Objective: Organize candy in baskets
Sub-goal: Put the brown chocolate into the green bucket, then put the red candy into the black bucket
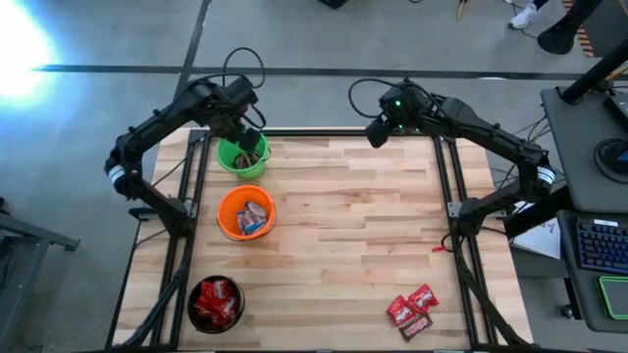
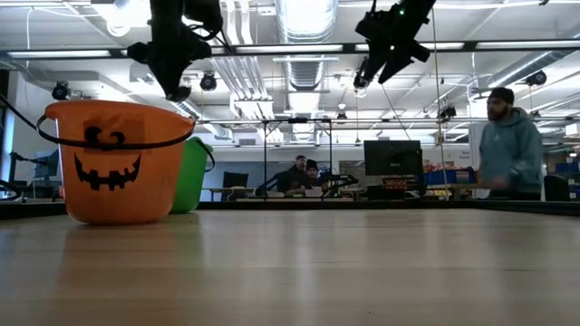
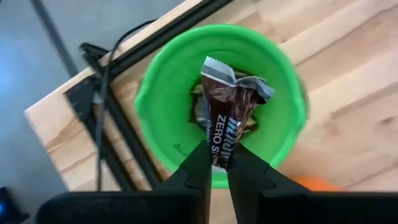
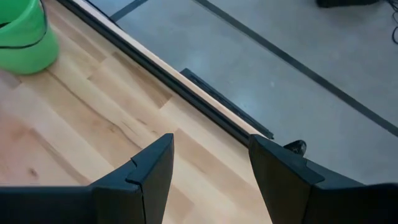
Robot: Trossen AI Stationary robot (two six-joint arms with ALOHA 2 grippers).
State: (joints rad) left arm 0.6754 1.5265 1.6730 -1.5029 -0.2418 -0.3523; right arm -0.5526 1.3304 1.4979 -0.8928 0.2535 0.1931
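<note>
Grey concrete floor (image 1: 324, 34) w/ dark tape lines around a pale wood table (image 1: 343, 216). Behind it — open ceiling w/ ducts (image 2: 304, 23), strip lights, desks, monitor (image 2: 391, 156), people seated and standing.

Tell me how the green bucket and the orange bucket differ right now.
The green bucket stands at the table's far left corner; the orange bucket sits beside it, nearer the middle of the left edge. The green bucket holds dark brown candy, the orange bucket blue-and-white pieces. The left pincer hangs over the green bucket gripping a brown candy; nothing hovers over the orange one. The orange bucket carries a black pumpkin face; none shows on the green. Both are round, upright, with thin handles.
</note>
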